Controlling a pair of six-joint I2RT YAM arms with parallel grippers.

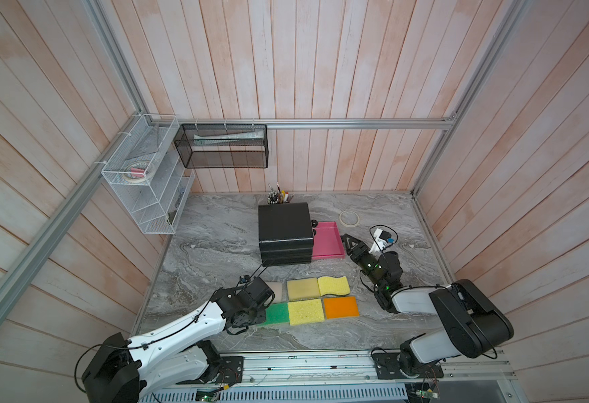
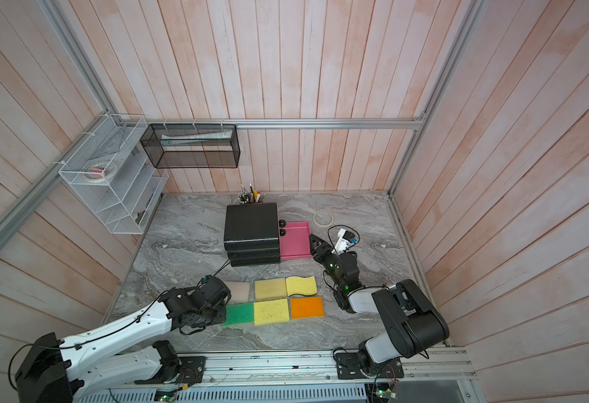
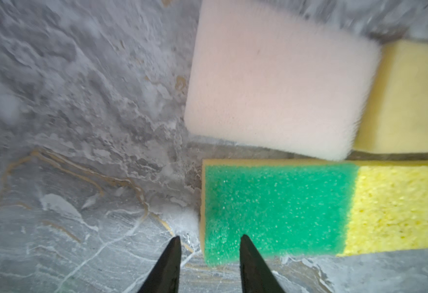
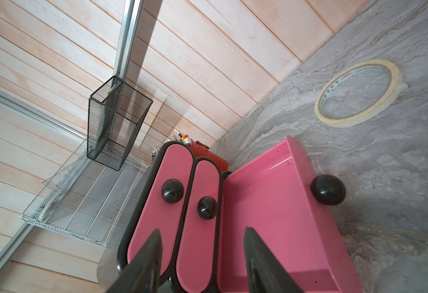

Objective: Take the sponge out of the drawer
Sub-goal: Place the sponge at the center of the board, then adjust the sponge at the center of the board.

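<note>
From the left wrist alone: left jaws parted, gripping nothing, one tip over the worktop, the other over the edge of the green sponge. Just beyond: pale pink sponge, blurred and soft-edged, resting on the worktop outside the pink drawer, just beside a tan sponge. In both top views partly hidden by the left arm, at 6 o'clock of the black cabinet.

From the right wrist alone: right jaws likewise apart and holding nothing, facing two closed pink drawer fronts with glossy black ball knobs. Beside them, the pulled-out drawer, at 3 o'clock of the cabinet.

Around the cabinet: tape roll at 2 o'clock, pen cup at 12. On the walls: black mesh basket, white wire rack.

Six sponges close together in two rows, among them a porous yellow square, a smooth orange one and a wavy-edged yellow one. Grey marbled worktop, pale plank walls.
</note>
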